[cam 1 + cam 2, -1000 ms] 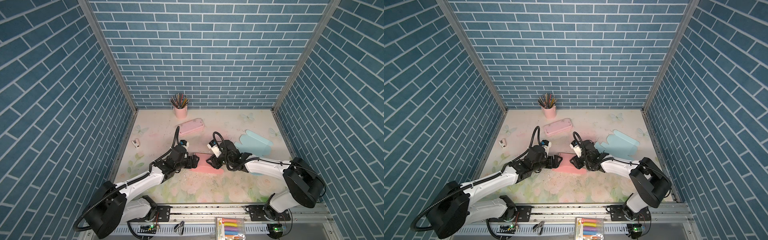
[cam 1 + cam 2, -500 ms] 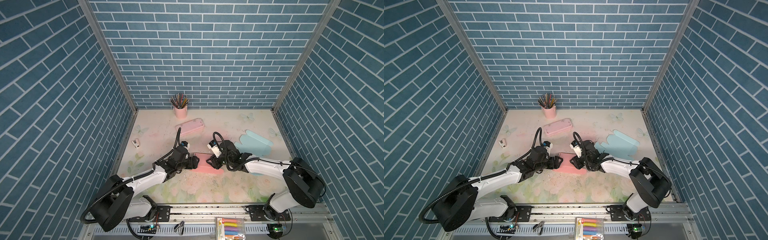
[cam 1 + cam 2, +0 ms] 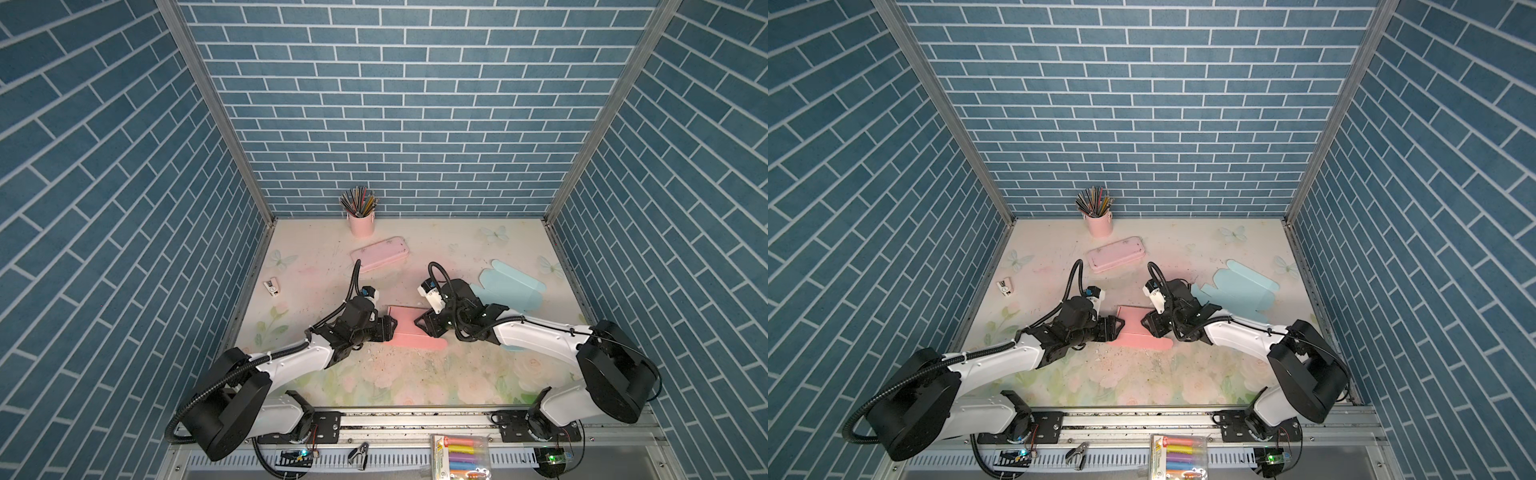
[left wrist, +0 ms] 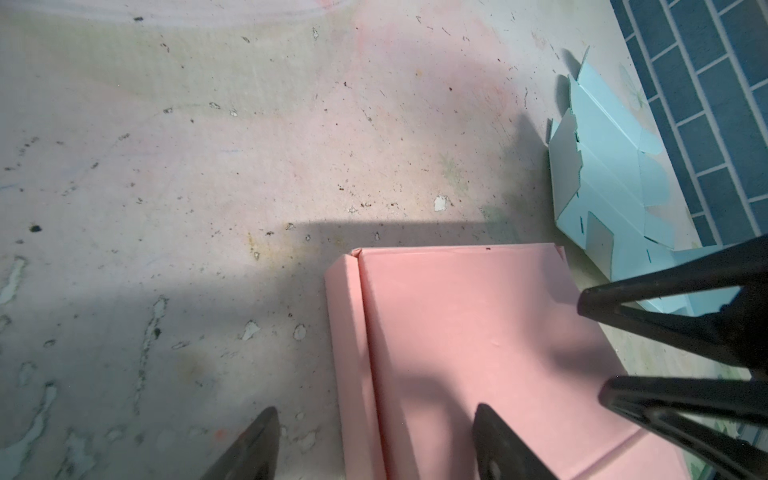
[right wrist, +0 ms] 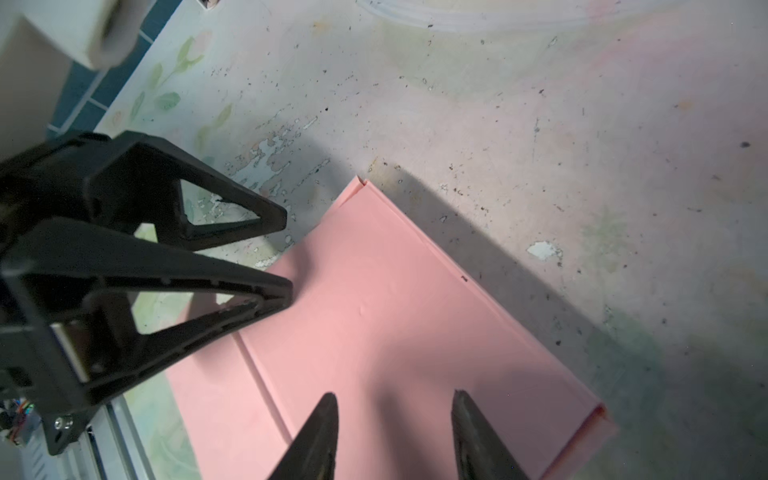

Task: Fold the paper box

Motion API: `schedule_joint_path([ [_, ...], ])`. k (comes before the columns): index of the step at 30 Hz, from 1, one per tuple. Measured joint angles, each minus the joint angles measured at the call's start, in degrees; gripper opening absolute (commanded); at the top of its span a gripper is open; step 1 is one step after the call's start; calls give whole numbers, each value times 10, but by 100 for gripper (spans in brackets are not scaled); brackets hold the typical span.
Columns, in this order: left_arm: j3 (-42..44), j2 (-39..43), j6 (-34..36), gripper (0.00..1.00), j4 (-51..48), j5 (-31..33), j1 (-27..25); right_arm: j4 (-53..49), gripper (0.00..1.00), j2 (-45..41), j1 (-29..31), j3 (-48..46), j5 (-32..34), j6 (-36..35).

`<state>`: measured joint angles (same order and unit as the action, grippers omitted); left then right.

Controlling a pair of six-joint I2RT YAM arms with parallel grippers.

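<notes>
The pink paper box [image 3: 411, 330] [image 3: 1138, 328] lies mostly flat mid-table, with one narrow side wall folded up along its left edge [image 4: 353, 332]. My left gripper [image 3: 388, 326] [image 3: 1119, 328] is low at that edge. In the left wrist view it [image 4: 376, 415] is open, with the folded wall between its jaws and no contact. My right gripper [image 3: 419, 324] [image 3: 1144, 324] faces it from the box's right end. In the right wrist view it [image 5: 393, 397] stands open just over the box's main panel [image 5: 395, 311].
A flat light-blue paper box [image 3: 511, 291] lies behind the right arm. At the back are a pink pencil case [image 3: 380, 254] and a pink cup of pencils [image 3: 360, 220]. A small white item [image 3: 272, 287] sits by the left wall. A marker pack [image 3: 459, 457] lies on the front rail.
The left arm's elbow has shifted a little and its jaws have narrowed somewhat around the box's left edge. The right arm has shifted a little too, and the box has hardly moved.
</notes>
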<state>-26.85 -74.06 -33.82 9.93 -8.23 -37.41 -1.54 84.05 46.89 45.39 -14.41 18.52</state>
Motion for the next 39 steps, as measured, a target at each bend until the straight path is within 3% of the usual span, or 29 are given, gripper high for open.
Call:
schedule_joint_path([
  [15, 14, -7, -2, 67, 21, -9, 0, -61, 46, -68, -34, -65, -9, 86],
  [39, 14, -17, 4, 47, 15, -11, -5, 1, 42, -3, -45, -69, -30, 87],
])
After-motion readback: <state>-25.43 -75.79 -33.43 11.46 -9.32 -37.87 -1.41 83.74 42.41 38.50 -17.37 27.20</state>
